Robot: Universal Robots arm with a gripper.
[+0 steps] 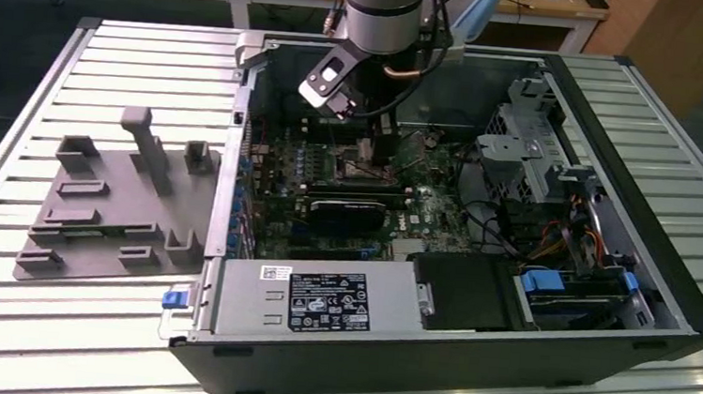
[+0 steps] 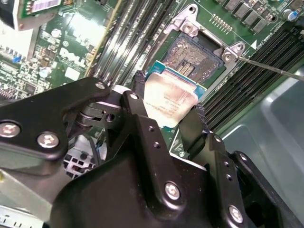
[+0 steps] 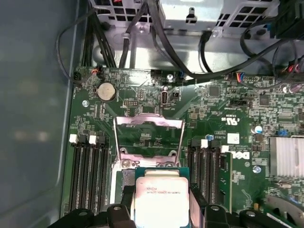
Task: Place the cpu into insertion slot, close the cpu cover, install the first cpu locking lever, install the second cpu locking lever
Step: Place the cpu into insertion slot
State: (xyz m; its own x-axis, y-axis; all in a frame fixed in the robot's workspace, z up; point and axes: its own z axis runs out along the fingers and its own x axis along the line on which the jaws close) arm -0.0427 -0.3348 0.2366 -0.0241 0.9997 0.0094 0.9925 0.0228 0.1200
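Gripper is clenched on the cpu, which I see held just beside the bare slot, not seated. Cover stands raised. Arm sits upper centre in the exterior view, above the board.

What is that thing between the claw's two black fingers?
The cpu. In the second wrist view, the claw grips it by opposite edges, close to the open insertion slot.

Matt metal cpu, matt black hand
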